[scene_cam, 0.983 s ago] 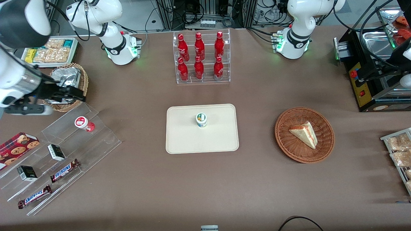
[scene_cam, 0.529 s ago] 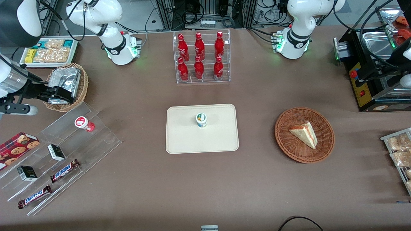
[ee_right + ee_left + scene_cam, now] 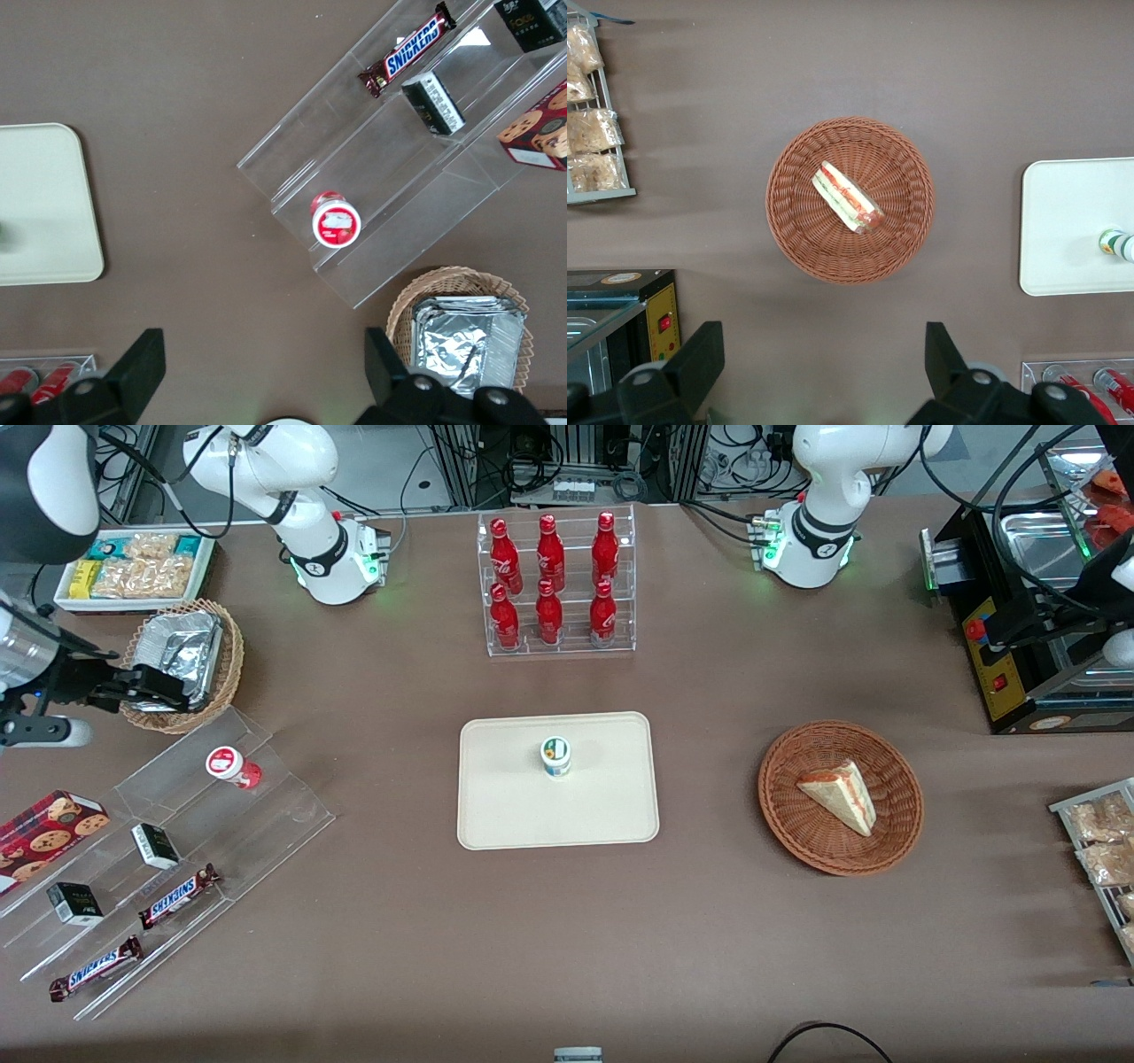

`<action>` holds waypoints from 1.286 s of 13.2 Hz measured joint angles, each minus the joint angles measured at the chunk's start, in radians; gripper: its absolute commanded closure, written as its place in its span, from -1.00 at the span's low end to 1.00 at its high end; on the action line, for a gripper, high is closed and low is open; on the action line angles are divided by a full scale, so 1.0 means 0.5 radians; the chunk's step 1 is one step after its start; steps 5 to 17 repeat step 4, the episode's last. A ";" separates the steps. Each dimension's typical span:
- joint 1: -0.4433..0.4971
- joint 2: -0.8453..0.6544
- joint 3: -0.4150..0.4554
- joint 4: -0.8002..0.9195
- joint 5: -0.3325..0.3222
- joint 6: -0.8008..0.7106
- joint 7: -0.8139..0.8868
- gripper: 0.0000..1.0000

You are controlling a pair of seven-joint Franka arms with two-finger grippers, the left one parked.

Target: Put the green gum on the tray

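You can see the green gum [image 3: 555,756] as a small white cylinder with a white lid marked in green and a green and blue label around its body. It stands upright on the tray [image 3: 514,815], lid up and long axis vertical, near the middle and a little toward the edge farther from the front camera. Your gripper [image 3: 164,690] hangs well apart from it, at the working arm's end of the table, above the rim of the wicker basket of foil packets [image 3: 182,657] and near the clear stepped shelf [image 3: 266,815] holding the red-lidded bottle [image 3: 232,766]. In the right wrist view the fingers [image 3: 140,365] are spread wide with nothing between them.
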State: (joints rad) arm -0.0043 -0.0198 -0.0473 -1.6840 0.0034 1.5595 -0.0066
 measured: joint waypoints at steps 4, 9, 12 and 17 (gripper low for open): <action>-0.015 0.039 0.000 0.055 0.000 0.000 -0.011 -0.99; -0.015 0.039 0.000 0.055 0.000 0.000 -0.011 -0.99; -0.015 0.039 0.000 0.055 0.000 0.000 -0.011 -0.99; -0.015 0.039 0.000 0.055 0.000 0.000 -0.011 -0.99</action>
